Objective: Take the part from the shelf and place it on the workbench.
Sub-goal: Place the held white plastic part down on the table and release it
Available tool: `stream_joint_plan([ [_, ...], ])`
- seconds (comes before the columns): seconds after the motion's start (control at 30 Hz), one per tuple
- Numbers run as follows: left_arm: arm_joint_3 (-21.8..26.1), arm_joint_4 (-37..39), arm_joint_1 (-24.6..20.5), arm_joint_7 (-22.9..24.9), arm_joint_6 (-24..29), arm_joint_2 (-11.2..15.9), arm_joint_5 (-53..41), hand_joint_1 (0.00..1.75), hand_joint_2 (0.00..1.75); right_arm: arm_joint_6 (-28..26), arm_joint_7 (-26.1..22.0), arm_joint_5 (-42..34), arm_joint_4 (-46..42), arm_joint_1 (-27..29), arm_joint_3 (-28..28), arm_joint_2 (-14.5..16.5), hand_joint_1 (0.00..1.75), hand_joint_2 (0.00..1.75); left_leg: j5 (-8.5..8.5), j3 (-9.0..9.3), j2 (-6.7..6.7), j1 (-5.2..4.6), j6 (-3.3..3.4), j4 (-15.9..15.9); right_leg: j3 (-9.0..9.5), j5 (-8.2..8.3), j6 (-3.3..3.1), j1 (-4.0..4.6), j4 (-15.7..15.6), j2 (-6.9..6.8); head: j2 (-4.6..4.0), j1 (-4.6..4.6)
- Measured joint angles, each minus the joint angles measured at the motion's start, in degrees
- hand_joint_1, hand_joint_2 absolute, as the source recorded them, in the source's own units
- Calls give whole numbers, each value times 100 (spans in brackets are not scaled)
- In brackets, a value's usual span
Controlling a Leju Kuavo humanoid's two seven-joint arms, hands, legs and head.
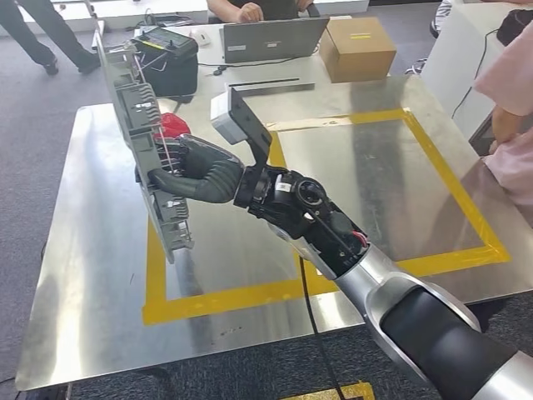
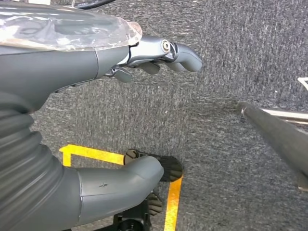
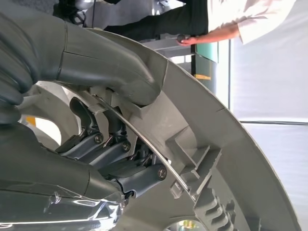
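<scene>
Clearly, the part [image 1: 141, 142], a long grey ribbed plastic piece with a thin metal rod across it, was gripped by the right hand [image 1: 188, 171] and held up on edge above the workbench [image 1: 94, 275]. It was tilted, its upper end leaning away toward the far-left corner of the bench and its lower end hanging over the left strip of the yellow tape square [image 1: 440, 171]; no contact between part and bench surface could be made out. In the right wrist view the thumb [image 3: 109, 67] was seen pressed on the curved grey wall of the part [image 3: 218, 139], while the darker fingers [image 3: 109, 154] were curled in behind the metal rod, so the piece was pinched between thumb and fingers. A red object [image 1: 172, 125] was partly hidden behind the part on the bench.

The left hand [image 2: 109, 120] was seen in the left wrist view hanging over grey carpet [image 2: 236, 57] and a strip of yellow floor tape [image 2: 172, 207], with nothing held; its thumb [image 2: 120, 185] and fingers [image 2: 174, 53] were held well apart.

Beyond the bench, a laptop [image 1: 270, 37], a cardboard box [image 1: 357, 46] and a black case [image 1: 166, 58] were set on a further table, at which a person [image 1: 251, 10] was seated. Another person in a pink sleeve [image 1: 512, 100] was present at the right edge.
</scene>
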Motion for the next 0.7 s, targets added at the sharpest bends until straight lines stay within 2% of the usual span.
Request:
stream_joint_plan([
  [0.23, -1, 0, 23, -6, 1, -7, 6, 0, 175, -38, 55, 0, -5, -3, -4, -2, 175, 175, -29, 2, 0, -11, 45, 0, 27, -4, 18, -2, -73, -7, 0, 80],
  [0.37, -1, 0, 32, -20, 38, -10, 20, 0, 175, -108, 20, 99, 0, -23, -4, -3, 175, 175, -28, 5, 0, -14, 49, 1, 27, -2, 78, -9, -77, -7, 0, 80],
  [0.7, -1, 0, 49, -145, 88, -44, 13, 0, 175, -461, -678, 1227, 589, -503, -166, -154, 175, 175, -20, 29, 2, 1, 45, -10, 47, 3, 91, -13, -75, -6, 0, 44],
])
